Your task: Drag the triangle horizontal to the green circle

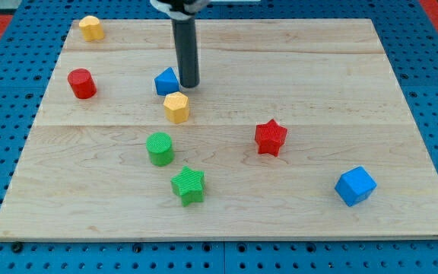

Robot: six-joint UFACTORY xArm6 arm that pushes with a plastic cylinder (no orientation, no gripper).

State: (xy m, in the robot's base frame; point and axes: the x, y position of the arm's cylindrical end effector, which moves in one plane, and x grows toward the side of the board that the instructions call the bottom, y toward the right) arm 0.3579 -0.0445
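Observation:
The blue triangle (166,81) lies on the wooden board (333,91), upper middle-left. My tip (188,84) touches or nearly touches its right side. The green circle (160,148) stands lower, near the board's middle-left, below the triangle. A yellow hexagon (176,108) sits between the triangle and the green circle, just below my tip.
A green star (188,186) lies below the green circle. A red cylinder (82,83) stands at the left, a yellow block (91,28) at the top left. A red star (271,138) is right of centre, a blue cube (355,186) at the lower right.

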